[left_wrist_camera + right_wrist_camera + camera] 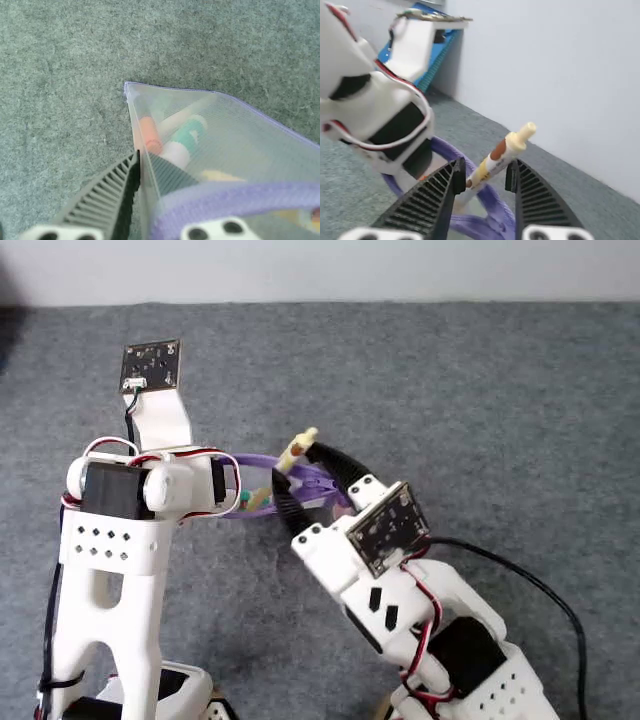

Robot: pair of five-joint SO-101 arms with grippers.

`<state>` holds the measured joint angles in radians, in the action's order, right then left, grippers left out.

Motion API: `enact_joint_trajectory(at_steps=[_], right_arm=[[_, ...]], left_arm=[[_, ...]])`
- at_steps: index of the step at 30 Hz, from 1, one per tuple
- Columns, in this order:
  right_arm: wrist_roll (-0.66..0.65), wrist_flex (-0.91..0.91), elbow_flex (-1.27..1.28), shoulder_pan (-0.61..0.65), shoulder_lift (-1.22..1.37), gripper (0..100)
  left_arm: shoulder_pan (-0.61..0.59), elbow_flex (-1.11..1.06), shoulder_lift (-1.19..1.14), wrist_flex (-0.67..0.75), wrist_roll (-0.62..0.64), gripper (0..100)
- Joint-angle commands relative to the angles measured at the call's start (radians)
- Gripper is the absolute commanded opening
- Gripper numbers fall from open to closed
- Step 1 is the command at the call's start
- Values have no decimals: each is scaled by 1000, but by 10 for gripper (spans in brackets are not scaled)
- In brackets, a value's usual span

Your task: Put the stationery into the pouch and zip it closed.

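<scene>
Left gripper (pixel 147 162): clenched on one transparent wall of the pouch (pixel 235 140), close to its corner. One ribbed black finger (pixel 125 185) is outside the wall, and the other is seen through the plastic on the inner side.

Right gripper (pixel 485 167): released, with the jaws apart and wider than the pen (pixel 502 150) between them. The pen leans on one finger, and a gap shows between it and the other finger.

Pen: cream and brown, tilted. Its cream end points up and its lower end goes down toward the purple zipper edge (pixel 495 205) of the pouch.

Pouch: it is between the two arms, above the grey mat (pixel 480 390). In the high view its purple zipper (pixel 320 485) lies under the right gripper (pixel 297 468).

Inside the pouch: an orange marker (pixel 149 132), a green and white marker (pixel 187 137) and a pale stick (pixel 185 114) lie together near the held corner.

Hidden: in the high view the left arm covers its own gripper and the held end of the pouch. In the right wrist view the pen's lower end is cut off behind the fingers.

Hard to make out: a yellowish thing (pixel 220 175) in the pouch, which is blurred. I cannot tell how far the zipper stands open.
</scene>
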<state>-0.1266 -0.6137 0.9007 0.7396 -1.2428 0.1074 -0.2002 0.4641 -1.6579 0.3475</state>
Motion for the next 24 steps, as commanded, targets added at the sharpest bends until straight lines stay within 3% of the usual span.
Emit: enact_joint_trajectory(at_steps=[1, 4, 13, 24], right_arm=[[-9, -2, -57, 90, -15, 133], [-11, -2, -57, 143, -15, 133], [-11, -50, -89, 128, -25, 132], [84, -452, -235, -263, -22, 137]], left_arm=[[17, 1, -2, 20, 11, 12], [17, 1, -2, 17, 11, 12], [17, 1, 0, 12, 11, 12], [15, 1, 6, 12, 11, 12]])
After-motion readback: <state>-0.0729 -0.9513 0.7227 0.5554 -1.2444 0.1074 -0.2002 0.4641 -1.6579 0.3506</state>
